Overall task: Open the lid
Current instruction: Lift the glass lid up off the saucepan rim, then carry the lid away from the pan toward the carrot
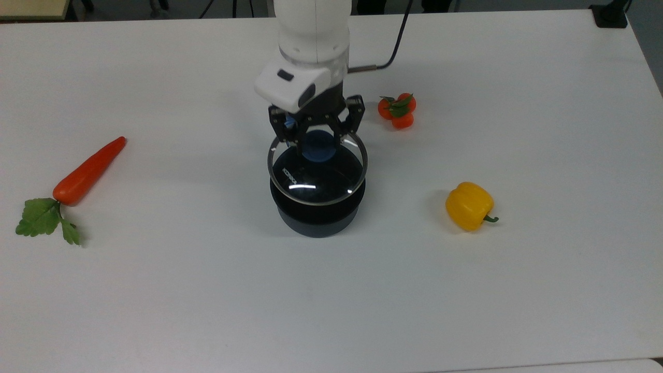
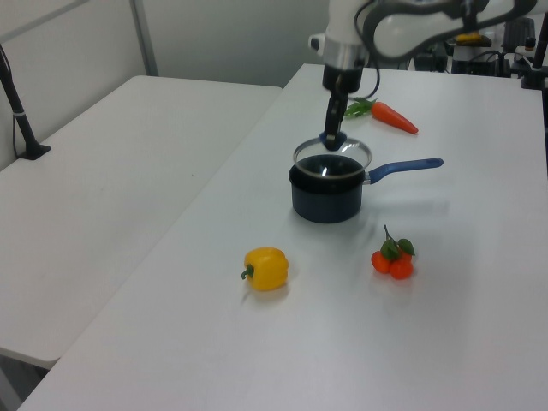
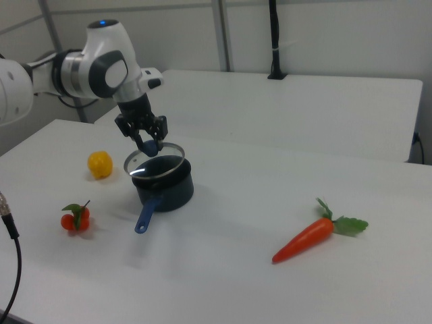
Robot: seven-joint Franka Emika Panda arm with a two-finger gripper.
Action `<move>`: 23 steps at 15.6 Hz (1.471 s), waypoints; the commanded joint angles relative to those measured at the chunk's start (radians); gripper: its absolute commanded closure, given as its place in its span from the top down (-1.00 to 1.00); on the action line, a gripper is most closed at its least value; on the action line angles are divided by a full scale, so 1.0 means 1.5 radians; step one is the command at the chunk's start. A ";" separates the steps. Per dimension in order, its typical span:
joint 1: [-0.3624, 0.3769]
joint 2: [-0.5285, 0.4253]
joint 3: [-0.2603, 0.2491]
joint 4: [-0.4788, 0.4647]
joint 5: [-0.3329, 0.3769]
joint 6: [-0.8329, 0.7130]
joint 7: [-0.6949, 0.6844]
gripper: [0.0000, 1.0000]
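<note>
The round glass lid (image 1: 317, 171) (image 2: 332, 154) (image 3: 154, 163) with its metal rim hangs a little above the dark blue saucepan (image 1: 317, 210) (image 2: 325, 193) (image 3: 165, 190), level and clear of the pan's rim. My gripper (image 1: 316, 140) (image 2: 332, 137) (image 3: 149, 146) points straight down and is shut on the lid's blue central knob. The saucepan stands on the white table, its long blue handle (image 2: 404, 168) (image 3: 145, 216) sticking out to the left view's right.
An orange carrot (image 1: 88, 171) (image 3: 305, 241) lies at the top view's left. A yellow bell pepper (image 1: 469, 205) (image 2: 266, 268) sits at the top view's right, and a cluster of small tomatoes (image 1: 397, 110) (image 2: 392, 259) lies behind it. A black cable (image 1: 393, 46) hangs from the arm.
</note>
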 commanded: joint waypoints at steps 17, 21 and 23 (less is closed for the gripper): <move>-0.243 -0.134 -0.010 -0.381 0.004 0.289 -0.110 -0.16; -0.237 -0.132 -0.008 -0.387 0.009 0.287 -0.101 -0.16; -0.234 -0.120 -0.007 -0.387 0.010 0.287 -0.101 -0.14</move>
